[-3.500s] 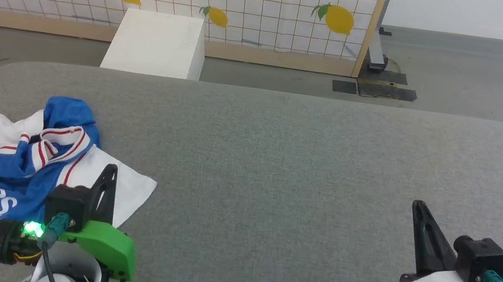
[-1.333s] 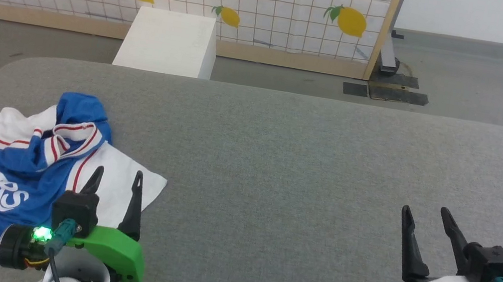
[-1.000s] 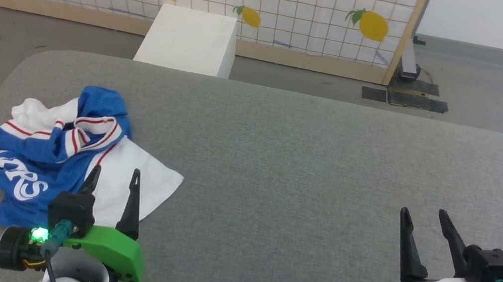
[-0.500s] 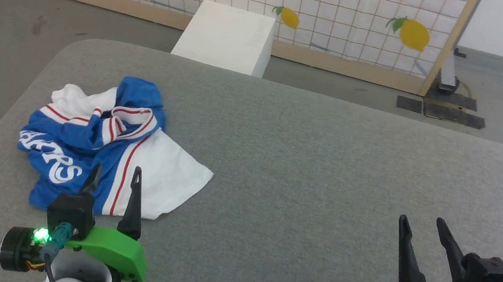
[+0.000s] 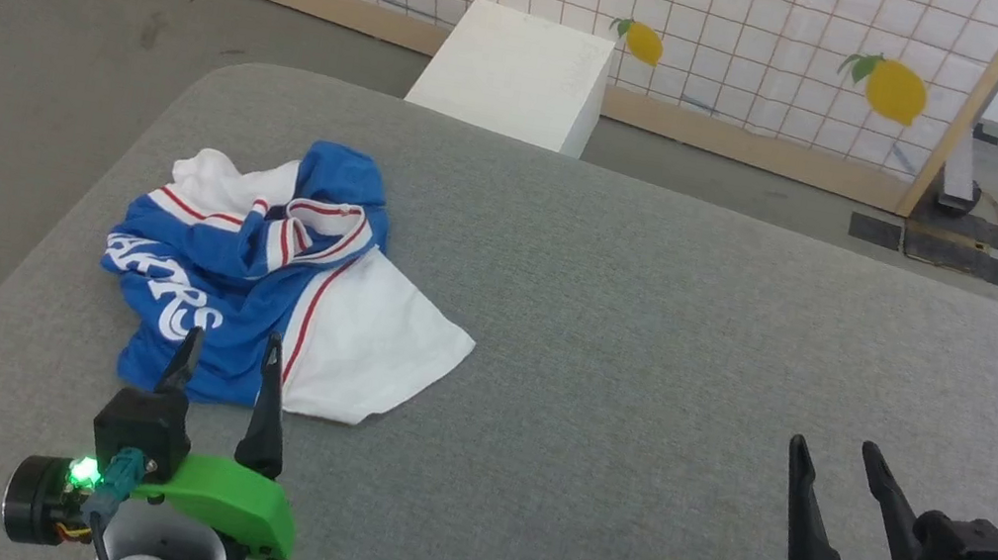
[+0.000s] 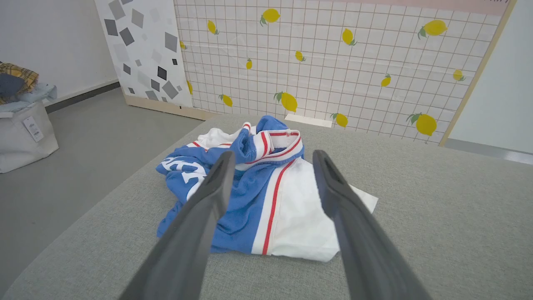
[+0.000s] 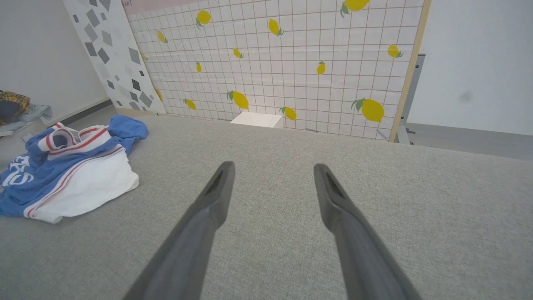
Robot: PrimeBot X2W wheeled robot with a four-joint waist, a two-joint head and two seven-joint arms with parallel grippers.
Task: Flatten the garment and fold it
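poised with left jaws and right jaws released and empty, crumpled garment just ahead of left jaws on the tabletop, likely for flattening.

Colours before me
Bright blue soft T-shirt, white sleeves, red-and-white striped trim, white lettering; grey woven tabletop; white grid screen with yellow lemons.

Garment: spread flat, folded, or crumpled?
Crumpled: the garment lies in a heap, collar bunched upward, lettering creased, one white panel spread.
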